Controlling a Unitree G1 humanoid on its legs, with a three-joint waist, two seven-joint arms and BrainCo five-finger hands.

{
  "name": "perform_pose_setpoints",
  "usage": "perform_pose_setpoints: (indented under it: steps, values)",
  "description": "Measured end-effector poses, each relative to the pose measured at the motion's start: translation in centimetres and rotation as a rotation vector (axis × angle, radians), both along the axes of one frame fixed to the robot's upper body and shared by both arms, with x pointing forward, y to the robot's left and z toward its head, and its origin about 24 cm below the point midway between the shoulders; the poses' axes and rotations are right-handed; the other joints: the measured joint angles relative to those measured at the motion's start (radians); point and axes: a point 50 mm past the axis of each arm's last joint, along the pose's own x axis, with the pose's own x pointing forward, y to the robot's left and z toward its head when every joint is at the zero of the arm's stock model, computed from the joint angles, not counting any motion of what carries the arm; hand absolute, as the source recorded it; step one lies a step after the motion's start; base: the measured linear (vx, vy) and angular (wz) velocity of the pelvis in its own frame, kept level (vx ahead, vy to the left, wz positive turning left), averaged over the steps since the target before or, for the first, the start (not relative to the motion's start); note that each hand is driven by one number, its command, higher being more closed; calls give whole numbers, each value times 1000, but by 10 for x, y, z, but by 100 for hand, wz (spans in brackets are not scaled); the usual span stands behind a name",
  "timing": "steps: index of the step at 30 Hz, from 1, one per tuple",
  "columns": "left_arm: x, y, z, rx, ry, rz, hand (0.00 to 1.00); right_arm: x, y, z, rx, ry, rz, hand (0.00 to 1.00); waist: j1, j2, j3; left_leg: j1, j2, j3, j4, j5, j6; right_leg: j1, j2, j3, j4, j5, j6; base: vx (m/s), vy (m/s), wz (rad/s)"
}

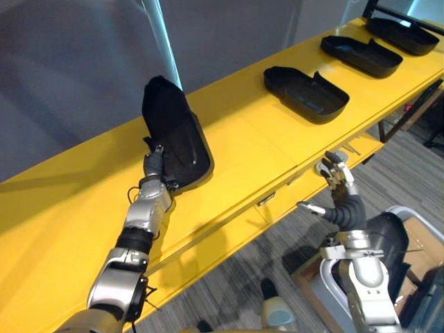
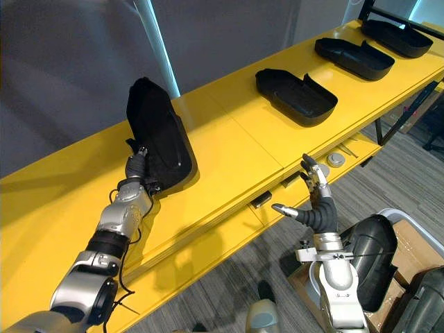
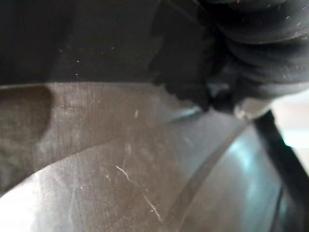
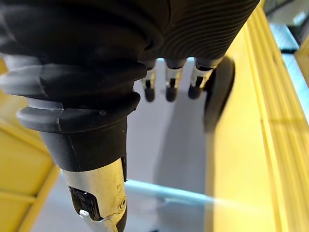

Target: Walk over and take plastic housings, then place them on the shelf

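Note:
A black plastic housing (image 1: pixel 173 128) stands tilted up on its end on the yellow shelf (image 1: pixel 250 156), its hollow side facing me. My left hand (image 1: pixel 154 163) is at its lower rim, thumb and fingers pinched on the edge. In the left wrist view the housing's inner wall (image 3: pixel 120 159) is right in front of the hand's dark cover (image 3: pixel 251 53). My right hand (image 2: pixel 316 186) hovers in front of the shelf's front edge, fingers (image 4: pixel 169 87) straight and thumb spread, holding nothing.
Three more black housings (image 1: pixel 305 94) (image 1: pixel 361 55) (image 1: pixel 404 35) lie flat in a row along the shelf to the right. A grey wall backs the shelf. At the lower right a cardboard box (image 1: pixel 416 243) holds further housings (image 2: pixel 371 260). Grey floor lies below.

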Motion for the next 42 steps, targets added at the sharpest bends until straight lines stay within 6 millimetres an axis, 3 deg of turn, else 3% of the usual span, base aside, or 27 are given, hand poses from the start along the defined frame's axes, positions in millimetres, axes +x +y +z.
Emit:
perform_pose_setpoints:
  steps: [5, 12, 13, 25, 33, 42]
  values:
    - [4, -4, 6, 32, 9, -54, 100, 0, 2, -1, 4, 7, 9, 0, -11, -5, 4, -2, 1, 2, 0, 0, 0, 0, 1, 1, -16, 8, -1, 0, 0, 0]
    - [6, -20, 6, -60, 5, -143, 100, 1, 10, -4, 43, 16, 43, 0, -24, -12, 9, 0, 2, 2, 3, -1, 0, 4, 1, 1, -16, 8, 0, 0, 0, 0]
    - [6, -22, 7, -58, 0, -148, 0, 1, 12, -5, 47, 21, 50, 0, -24, -15, 11, 0, 2, 1, 5, -1, 0, 4, 1, 0, -16, 9, 0, 0, 0, 0]
    - [5, -31, 5, -90, -13, -174, 0, 1, 12, -15, 62, 64, 31, 0, -23, -23, 15, 1, 1, -2, 14, -5, 3, 18, -4, -4, -29, 15, 3, -8, 0, 0]
    - [5, -32, 6, -87, -31, -69, 0, -4, 18, -23, 78, 98, 38, 0, -26, -26, 17, 1, 5, -2, 16, -7, 2, 18, -1, -3, -29, 15, 3, 0, 0, 0]
    - [10, -16, 22, 196, 17, 185, 0, -6, 24, -26, 91, 110, 55, 0, -51, -39, 24, -19, 13, 5, 43, -22, 2, 1, 4, 5, -21, 16, 4, 1, 4, -2]
